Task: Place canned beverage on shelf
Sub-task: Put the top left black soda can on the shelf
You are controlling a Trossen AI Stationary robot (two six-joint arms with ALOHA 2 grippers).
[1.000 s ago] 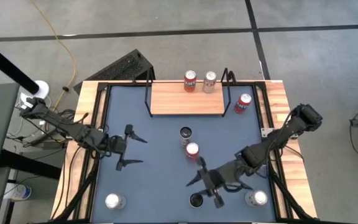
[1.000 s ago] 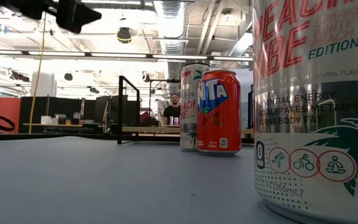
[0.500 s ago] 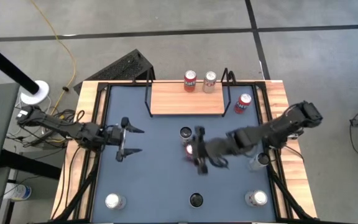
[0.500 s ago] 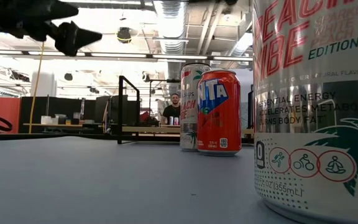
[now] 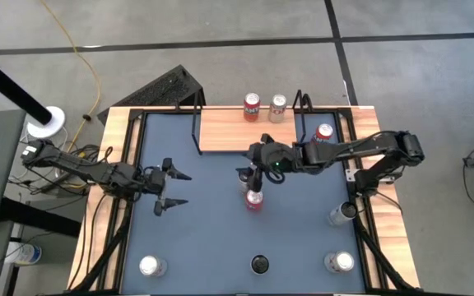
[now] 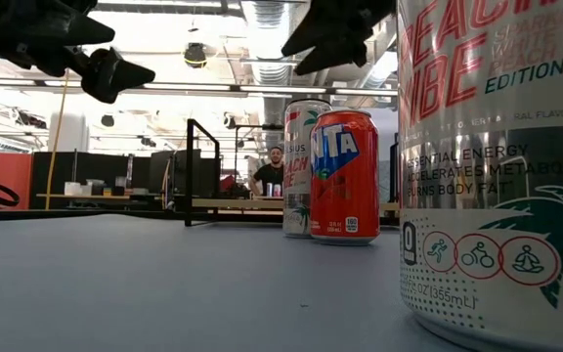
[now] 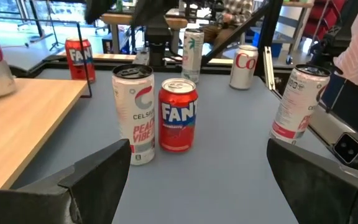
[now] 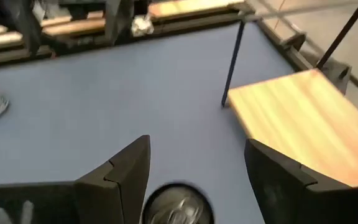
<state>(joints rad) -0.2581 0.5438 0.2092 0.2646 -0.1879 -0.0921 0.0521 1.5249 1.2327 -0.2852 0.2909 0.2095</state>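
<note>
The dark-blue table (image 5: 212,238) fills the middle of the high view, framed by wooden side rails. At its far edge stands the shelf (image 5: 247,130), a light-wood board on a black wire frame, with a red can (image 5: 252,107) and a silver can (image 5: 278,108) upright side by side along its far edge. Just right of the shelf, a red-and-white can (image 5: 323,136) stands on the table. The right arm reaches in from the right side across the table, and the right gripper (image 5: 263,158) hovers just in front of the shelf's near edge, above the white Celsius can (image 5: 244,177); its fingers (image 8: 120,177) are spread apart with that can's top (image 8: 177,205) between them in the right wrist view, not clamped on it. Touching or just beside the Celsius can, on its near side, is the red Fanta can (image 5: 254,198). The left gripper (image 5: 174,188) waits over the left part of the table, fingers wide apart and holding nothing, pointing toward those two cans (image 7: 178,122). Other cans stand near the near-left corner (image 5: 148,265), the near edge (image 5: 259,265), the near-right corner (image 5: 339,262) and the right rail (image 5: 341,215).
</note>
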